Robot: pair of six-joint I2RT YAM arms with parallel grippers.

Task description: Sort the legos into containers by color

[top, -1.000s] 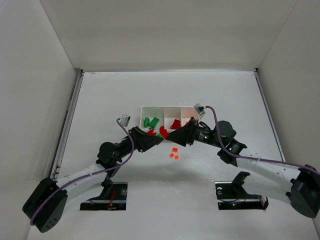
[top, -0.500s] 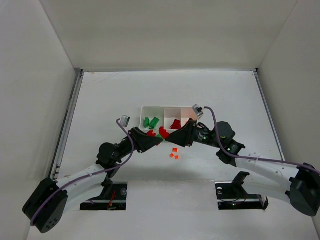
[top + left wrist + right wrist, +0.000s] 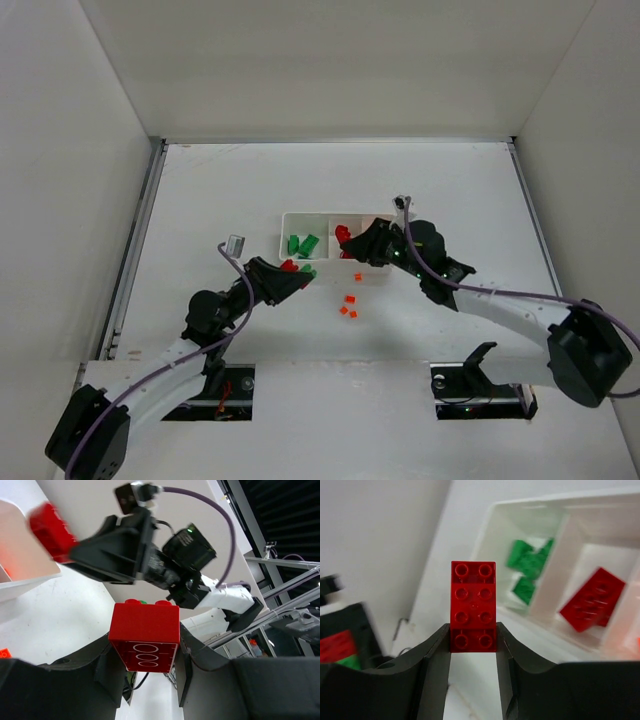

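Note:
My left gripper (image 3: 293,273) is shut on a red lego (image 3: 145,636), just in front of the tray (image 3: 287,218). A green piece (image 3: 307,272) shows right against that red lego. My right gripper (image 3: 347,240) is shut on another red lego (image 3: 473,607), held above the tray's middle compartment. The left compartment holds green legos (image 3: 530,562). The middle one holds a red lego (image 3: 592,600). Several tiny orange pieces (image 3: 350,300) lie on the table in front of the tray. The right gripper (image 3: 112,545) also shows in the left wrist view.
White walls enclose the table on three sides. A metal rail (image 3: 135,240) runs along the left edge. The arm bases and mounts (image 3: 470,385) sit at the near edge.
The two grippers, close together before, have pulled apart. The right one went back over the tray with its red lego. The left one moved only slightly to the left.

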